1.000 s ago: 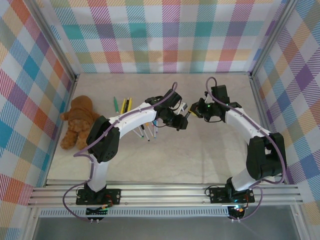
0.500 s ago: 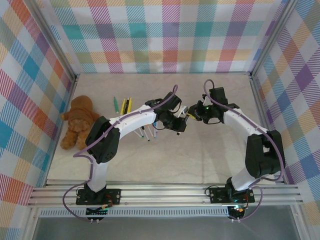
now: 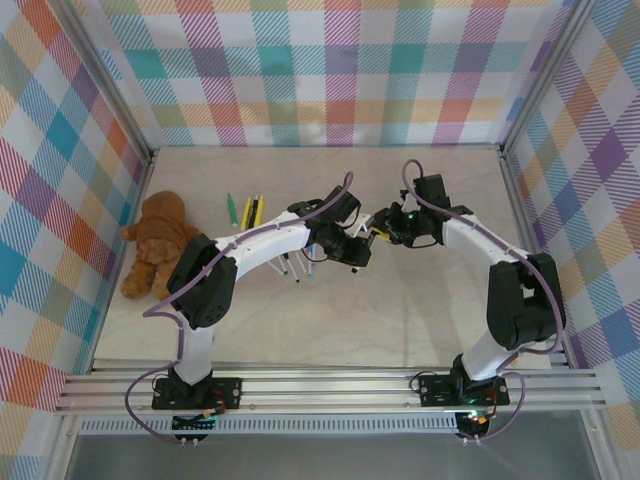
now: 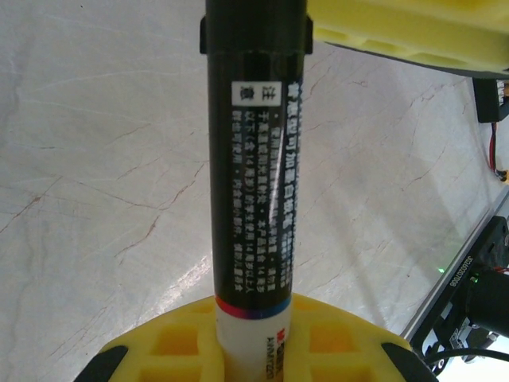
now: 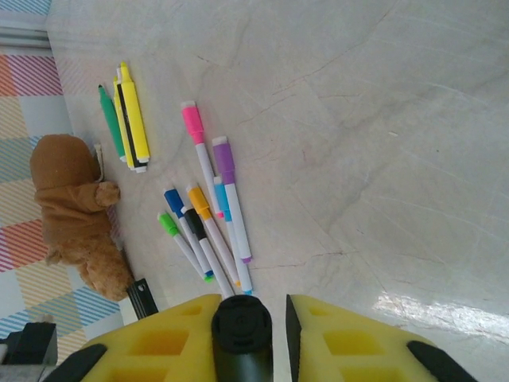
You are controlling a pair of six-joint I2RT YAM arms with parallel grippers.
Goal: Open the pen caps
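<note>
The marbled surface [image 3: 420,300] is enclosed by checked walls, and a brown teddy bear [image 3: 158,245] is laid at its left edge, well apart from the work. Above the middle of the surface the left tool [image 3: 354,248] and the right tool [image 3: 384,228] are brought nose to nose, with 1 black marker pen [image 4: 254,183] bridged between them, clear of the surface. The pen's white end is clamped by the left tool. The black cap [image 5: 241,322] is seen seated on the barrel, between the right tool's jaws. These jaws are parted slightly: 1 pad is set against the cap and a narrow gap is seen at the other, so the cap is judged not to be firmly gripped.

If a pull is made with that loose hold, the pads could slide off and the cap would be left on. A cap worked loose could be dropped from the parted jaws among the loose pens [image 5: 208,227]. A skewed pull could twist the pen in the left tool.

The other pen caps are found on the surface: about 7 pens, the pink cap [image 5: 192,123] and purple cap [image 5: 222,151] among them, are fanned near the left arm, and a green and yellow bunch [image 5: 131,119] is set just beside the bear. All appear capped.
</note>
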